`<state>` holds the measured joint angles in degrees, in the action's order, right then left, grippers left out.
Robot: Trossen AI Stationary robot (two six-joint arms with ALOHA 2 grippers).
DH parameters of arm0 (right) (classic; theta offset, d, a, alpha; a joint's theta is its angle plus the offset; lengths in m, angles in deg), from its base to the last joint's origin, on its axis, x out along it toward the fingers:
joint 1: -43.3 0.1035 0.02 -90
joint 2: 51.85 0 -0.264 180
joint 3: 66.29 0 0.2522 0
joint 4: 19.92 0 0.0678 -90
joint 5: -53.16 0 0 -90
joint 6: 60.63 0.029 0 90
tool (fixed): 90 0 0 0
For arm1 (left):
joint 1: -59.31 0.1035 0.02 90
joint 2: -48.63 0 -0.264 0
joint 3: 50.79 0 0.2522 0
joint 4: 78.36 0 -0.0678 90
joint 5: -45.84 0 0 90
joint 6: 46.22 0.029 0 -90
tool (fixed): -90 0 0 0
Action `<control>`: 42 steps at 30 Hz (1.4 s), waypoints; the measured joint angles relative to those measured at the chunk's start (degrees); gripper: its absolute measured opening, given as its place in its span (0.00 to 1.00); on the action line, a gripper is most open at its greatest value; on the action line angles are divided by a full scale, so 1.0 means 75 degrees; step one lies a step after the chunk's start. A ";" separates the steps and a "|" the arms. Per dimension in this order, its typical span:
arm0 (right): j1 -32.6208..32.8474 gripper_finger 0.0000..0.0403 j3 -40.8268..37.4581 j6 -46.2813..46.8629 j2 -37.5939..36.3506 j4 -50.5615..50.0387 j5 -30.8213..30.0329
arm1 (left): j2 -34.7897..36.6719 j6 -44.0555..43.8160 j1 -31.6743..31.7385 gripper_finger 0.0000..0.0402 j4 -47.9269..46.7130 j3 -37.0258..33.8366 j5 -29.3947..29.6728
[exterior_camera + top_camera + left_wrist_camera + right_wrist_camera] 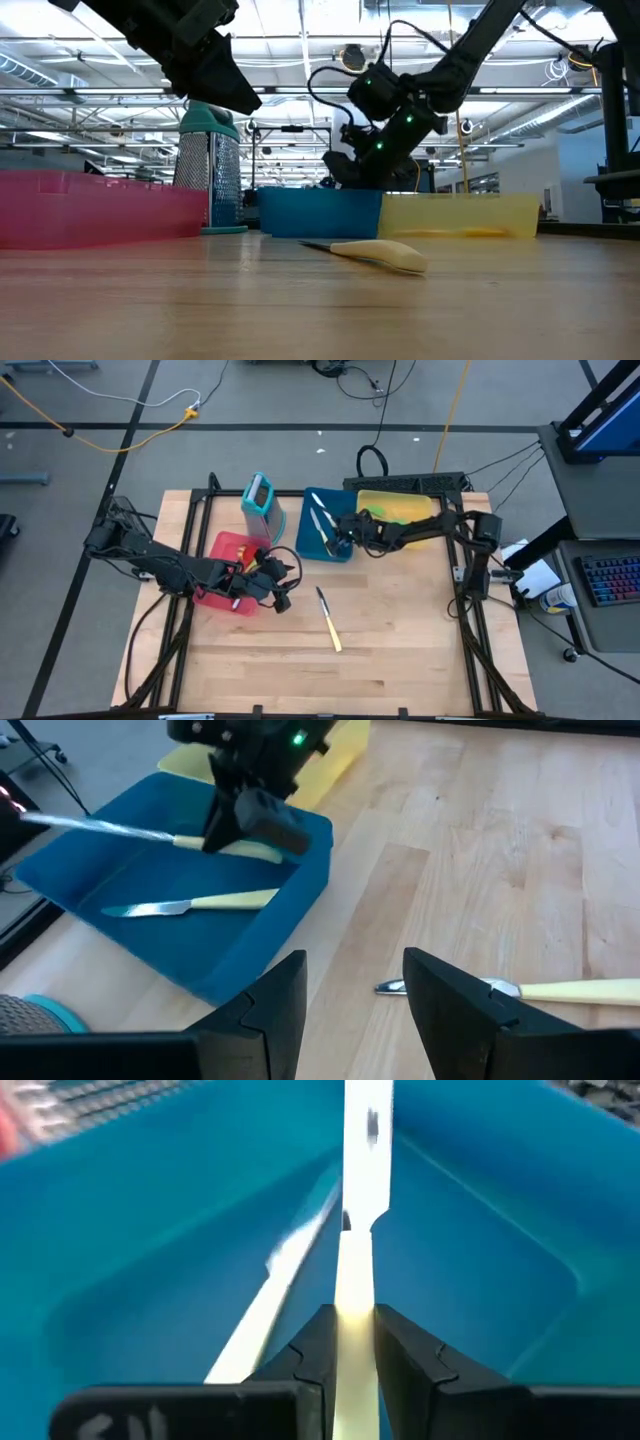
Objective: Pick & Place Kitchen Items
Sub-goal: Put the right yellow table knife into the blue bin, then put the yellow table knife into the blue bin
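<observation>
Right claw [350, 1342] pinches cream-handled knife [360, 1230], silver blade, over blue tray [500, 1230]; left claw [355, 1005] part open.

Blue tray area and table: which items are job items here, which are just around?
Job items:
- knife gripped by the right gripper, above the blue tray
- second knife lying in the blue tray
- third knife on the table, near the open left gripper

Just around:
- red tray
- yellow tray
- teal grater
</observation>
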<state>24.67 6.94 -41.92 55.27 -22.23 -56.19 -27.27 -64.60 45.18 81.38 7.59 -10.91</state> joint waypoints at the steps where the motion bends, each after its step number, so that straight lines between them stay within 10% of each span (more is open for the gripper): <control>1: -0.0069 0.11 0.0002 0.0030 0.0061 0.0001 -0.0004 | 0.0000 0.0001 0.0000 0.42 0.0000 0.0000 0.0000; 42: 0.0069 0.44 -0.0062 -0.1251 -0.0406 0.0955 0.0856 | 0.0000 -0.0020 0.0000 0.42 -0.0020 0.0000 -0.0093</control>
<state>25.19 6.48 -51.30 52.22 -15.07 -49.78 -27.27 -64.75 45.18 81.22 7.59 -11.61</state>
